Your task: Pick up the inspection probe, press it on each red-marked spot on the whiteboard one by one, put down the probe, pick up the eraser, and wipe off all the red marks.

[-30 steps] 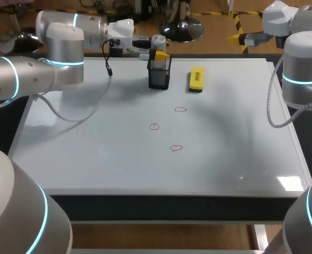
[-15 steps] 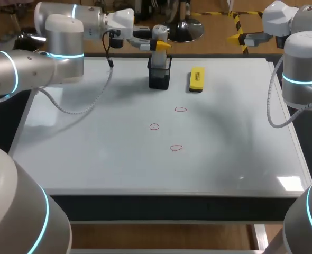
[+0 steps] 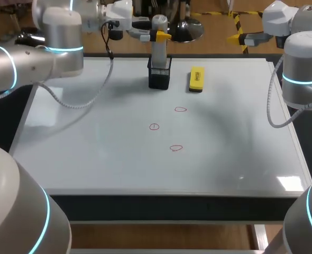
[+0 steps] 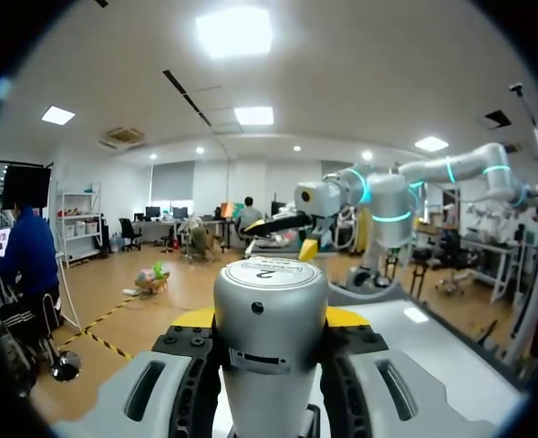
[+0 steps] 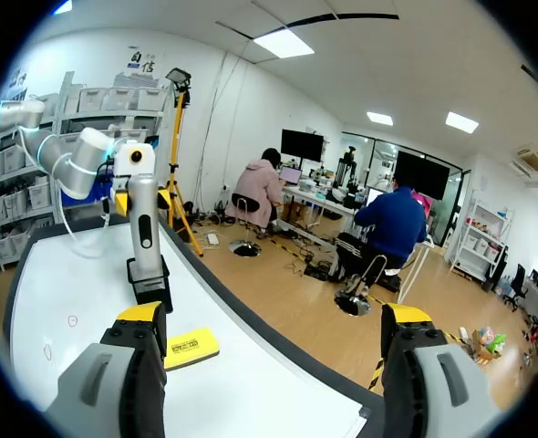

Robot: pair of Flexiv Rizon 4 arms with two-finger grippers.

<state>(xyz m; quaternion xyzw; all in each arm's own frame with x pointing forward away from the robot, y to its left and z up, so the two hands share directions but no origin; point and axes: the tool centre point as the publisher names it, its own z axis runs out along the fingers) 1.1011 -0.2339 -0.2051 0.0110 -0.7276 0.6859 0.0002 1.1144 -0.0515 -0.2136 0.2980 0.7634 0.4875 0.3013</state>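
The silver cylindrical probe [image 3: 159,39] stands upright at the back of the whiteboard [image 3: 92,153], its lower end at the mouth of the black holder [image 3: 159,76]. My left gripper [image 3: 157,36] is shut on the probe's upper part. In the left wrist view the probe [image 4: 271,338] fills the gap between the fingers of that gripper [image 4: 271,319]. The yellow eraser [image 3: 196,79] lies right of the holder. Three red circles [image 3: 181,109], [image 3: 154,126], [image 3: 176,148] mark the board's middle. My right gripper [image 3: 240,38] hangs open beyond the back right corner, and its [image 5: 274,315] wrist view shows the probe [image 5: 143,228] and the eraser [image 5: 191,347].
The left arm's grey cable [image 3: 79,103] droops over the board's back left. The whiteboard's dark front edge [image 3: 161,203] runs along the near side. My right arm [image 3: 301,69] stands by the right edge.
My left gripper has risen with the probe, drawing it up out of the black holder. The right arm has stayed still.
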